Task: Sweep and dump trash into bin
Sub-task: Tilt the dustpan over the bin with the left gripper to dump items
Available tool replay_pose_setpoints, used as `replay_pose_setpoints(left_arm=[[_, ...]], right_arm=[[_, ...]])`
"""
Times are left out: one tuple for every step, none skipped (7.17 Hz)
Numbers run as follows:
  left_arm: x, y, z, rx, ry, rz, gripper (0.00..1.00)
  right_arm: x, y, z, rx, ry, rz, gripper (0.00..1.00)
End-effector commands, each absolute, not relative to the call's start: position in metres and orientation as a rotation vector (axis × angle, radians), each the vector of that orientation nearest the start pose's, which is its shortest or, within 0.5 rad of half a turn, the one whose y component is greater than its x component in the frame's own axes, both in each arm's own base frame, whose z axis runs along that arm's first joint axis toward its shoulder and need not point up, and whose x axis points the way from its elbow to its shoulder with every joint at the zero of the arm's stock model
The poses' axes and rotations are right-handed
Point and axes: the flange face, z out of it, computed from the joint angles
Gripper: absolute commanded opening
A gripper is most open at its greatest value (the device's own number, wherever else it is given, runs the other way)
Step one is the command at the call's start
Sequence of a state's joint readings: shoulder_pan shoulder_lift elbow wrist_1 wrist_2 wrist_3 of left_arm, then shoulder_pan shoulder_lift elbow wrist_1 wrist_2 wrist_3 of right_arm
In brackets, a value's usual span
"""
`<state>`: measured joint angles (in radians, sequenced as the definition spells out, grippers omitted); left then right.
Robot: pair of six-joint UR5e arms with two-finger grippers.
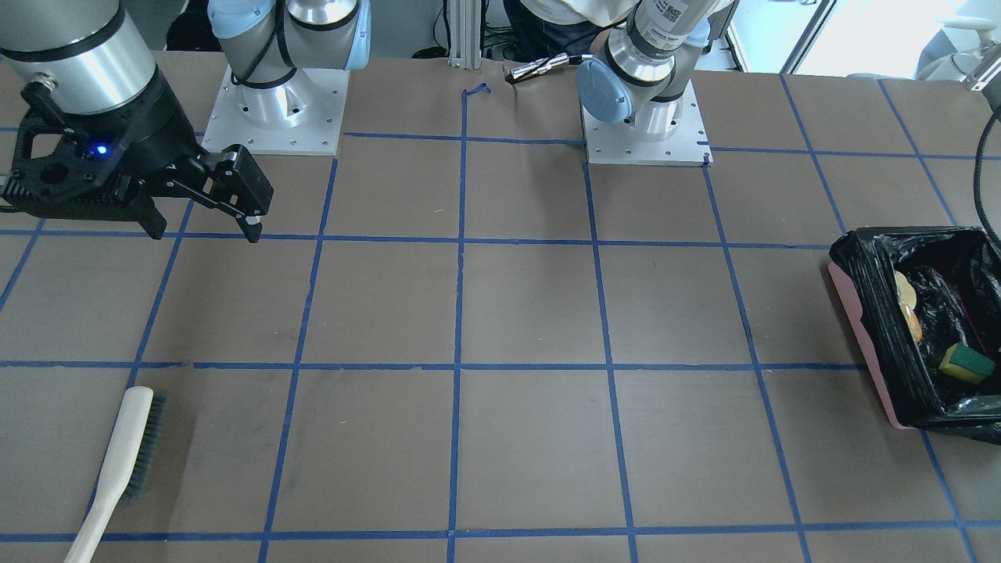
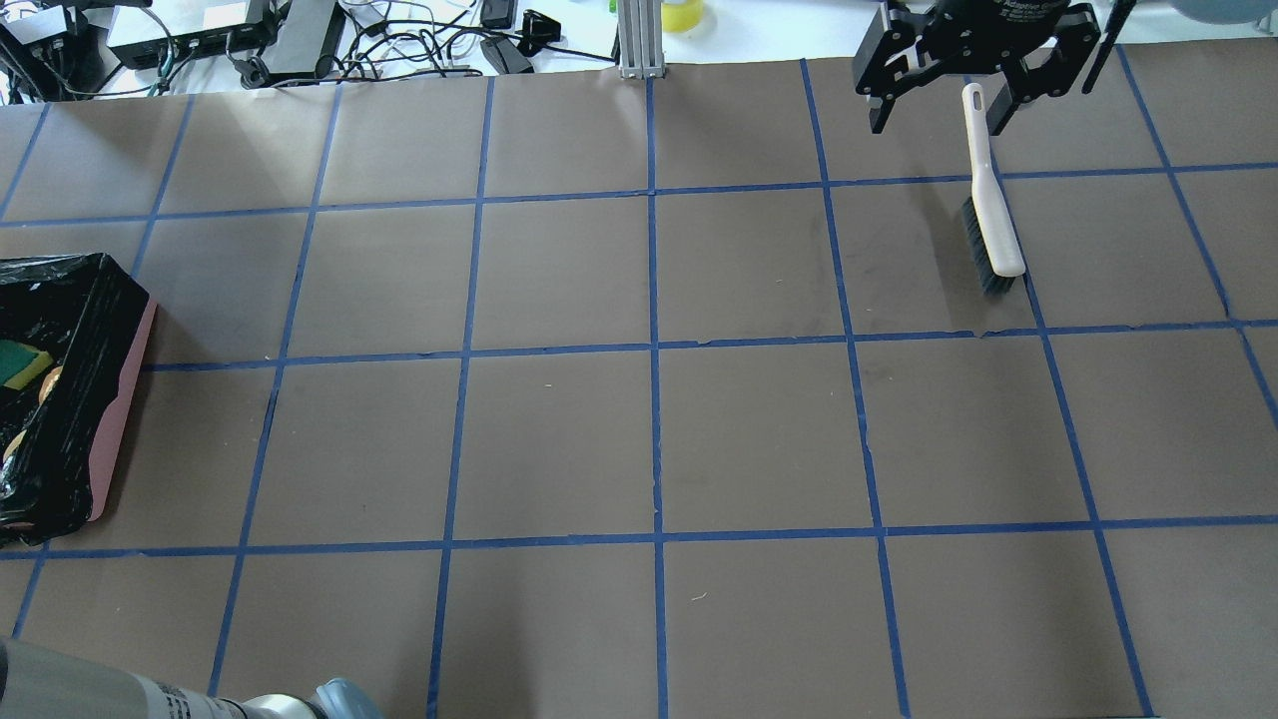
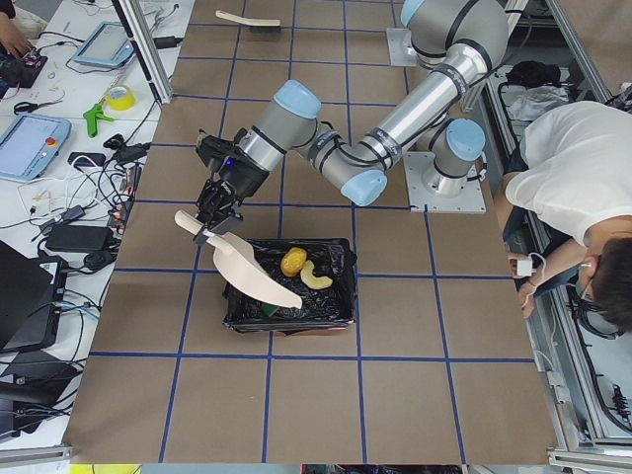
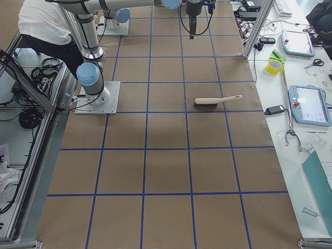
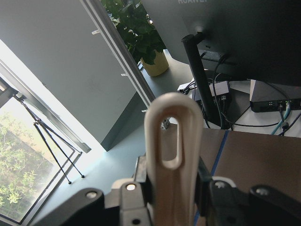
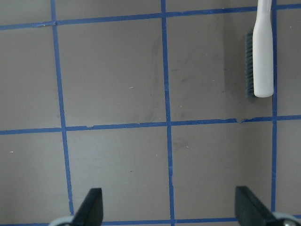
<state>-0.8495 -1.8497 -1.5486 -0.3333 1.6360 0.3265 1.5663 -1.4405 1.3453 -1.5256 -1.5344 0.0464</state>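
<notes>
The bin (image 1: 860, 336) is pink with a black bag liner and stands at the table's left end. It also shows in the overhead view (image 2: 120, 409) and the exterior left view (image 3: 336, 318). The trash lies inside it: the yellow-orange potato piece (image 3: 293, 262), the tan croissant piece (image 3: 317, 277) and the green-and-yellow sponge (image 1: 966, 363). My left gripper (image 3: 212, 219) is shut on the handle (image 5: 169, 141) of the beige dustpan (image 3: 255, 275), which it holds tilted over the bin. My right gripper (image 2: 939, 115) is open and empty, raised above the table beside the brush handle.
The beige brush (image 2: 993, 210) with dark bristles lies on the table on my right side, far from the bin, and also shows in the right wrist view (image 6: 262, 56). A person (image 3: 583, 197) sits beside the robot base. Cables and tablets lie beyond the table's far edge.
</notes>
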Motion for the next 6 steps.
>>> replay_pose_setpoints(left_arm=[[0.274,-0.56,0.528,-0.725,2.387,-0.947,0.0],[0.26,-0.558,0.53,-0.852,2.427,-0.902,0.0],[0.254,-0.552,0.52,-1.058,2.467,-0.807,0.0],[0.247,-0.557,0.504,-1.188,2.475,-0.772,0.0],[0.223,-0.57,0.485,-1.307,2.495,-0.713,0.0],[0.201,-0.578,0.467,-1.523,2.479,-0.647,0.0]], right_arm=[[0.134,-0.551,0.527,0.08,3.103,-0.075,1.0],[0.134,-0.551,0.527,0.08,3.103,-0.075,1.0],[0.133,-0.551,0.527,0.082,3.103,-0.075,1.0],[0.133,-0.551,0.527,0.082,3.103,-0.075,1.0],[0.133,-0.551,0.527,0.08,3.103,-0.075,1.0],[0.133,-0.551,0.527,0.082,3.103,-0.075,1.0]])
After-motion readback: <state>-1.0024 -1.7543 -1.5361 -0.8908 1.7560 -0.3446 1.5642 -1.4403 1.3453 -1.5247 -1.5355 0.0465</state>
